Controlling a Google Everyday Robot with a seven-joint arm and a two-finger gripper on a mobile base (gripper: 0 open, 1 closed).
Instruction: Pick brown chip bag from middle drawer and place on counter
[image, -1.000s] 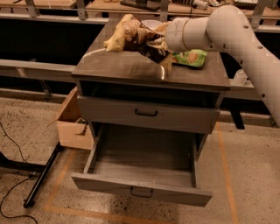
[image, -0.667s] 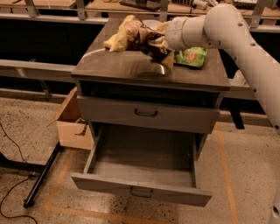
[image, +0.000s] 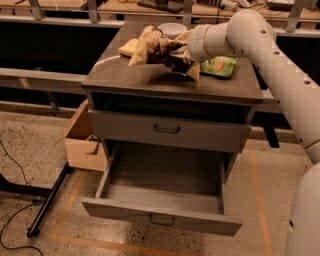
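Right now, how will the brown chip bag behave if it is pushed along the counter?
Probably floppy: the brown chip bag is crumpled at the pincer on the counter. Likely light, being thin film, and it may slide on that glossy top.

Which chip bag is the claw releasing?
The brown bag. It is crumpled at the opening claw, being let go onto the counter. The green bag lies flat on the counter beside it.

Pincer (image: 183, 53) releasing brown chip bag (image: 156, 47) onto counter (image: 122, 77), green bag (image: 218, 66) beside, front edge free
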